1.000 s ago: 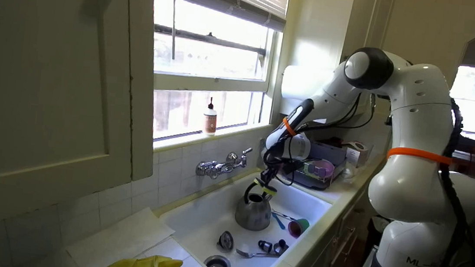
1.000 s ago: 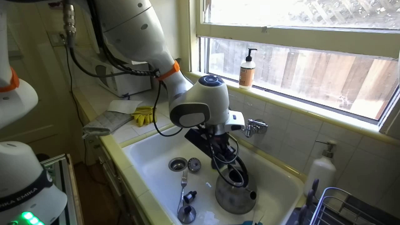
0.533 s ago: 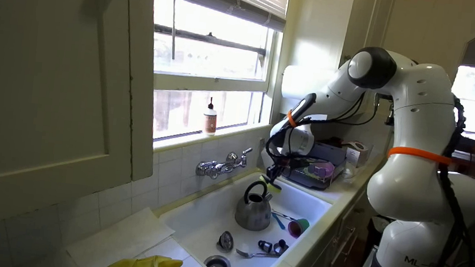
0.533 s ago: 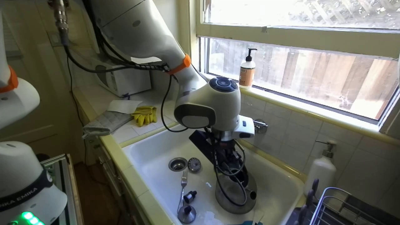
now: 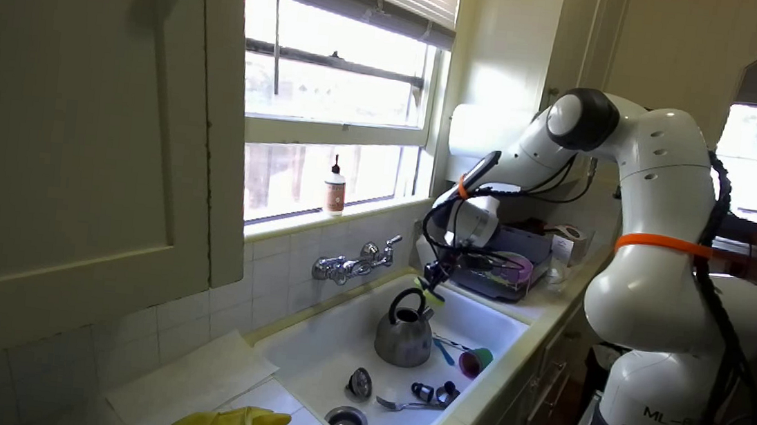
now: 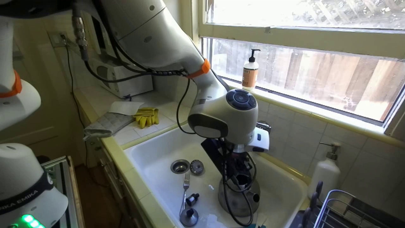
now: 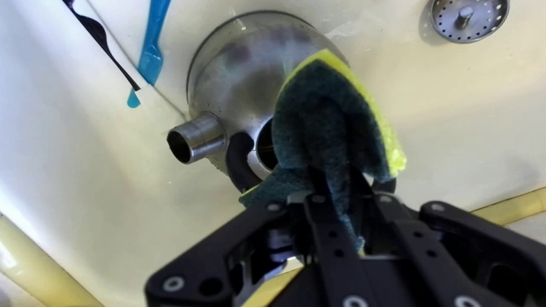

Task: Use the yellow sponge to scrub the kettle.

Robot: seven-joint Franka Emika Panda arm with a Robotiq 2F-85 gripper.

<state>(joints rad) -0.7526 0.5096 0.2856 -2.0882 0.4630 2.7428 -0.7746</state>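
1. A second ago, in an exterior view, the black gripper (image 7: 339, 187) overlapped the black arched handle (image 7: 238, 164) of the round silver metal kettle (image 5: 403, 342); now it hangs beyond that handle, leaving the arch uncovered.
2. The kettle has not shifted: it stands upright in the white sink (image 6: 152, 155), as both exterior views show.
3. The gripper is nearly closed, pinching the middle of the small bright yellow-green sponge (image 7: 311, 123), which buckles around the grip, dark green scouring side facing the wrist camera.
4. The sponge overlaps the kettle's top in the wrist view; whether they touch, I cannot tell. My reading is a scrubbing stroke, or a repositioning between strokes, with the task unfinished.
5. Besides the kettle, the sink holds a round perforated metal strainer (image 5: 360, 383), a silver metal fork (image 5: 405, 405), a silver disc with a dark knob (image 6: 189, 217), a blue utensil (image 7: 152, 55) and a green-and-reddish cup (image 5: 475, 363) lying on its side.
6. The kettle has no lid on; its dark mouth (image 7: 265, 145) is partly covered by the sponge, so its contents cannot be told.
7. On the worktop (image 5: 539, 309), a dark grey dish rack (image 5: 492, 291) appears to hold a pink-purple bowl (image 5: 515, 269).
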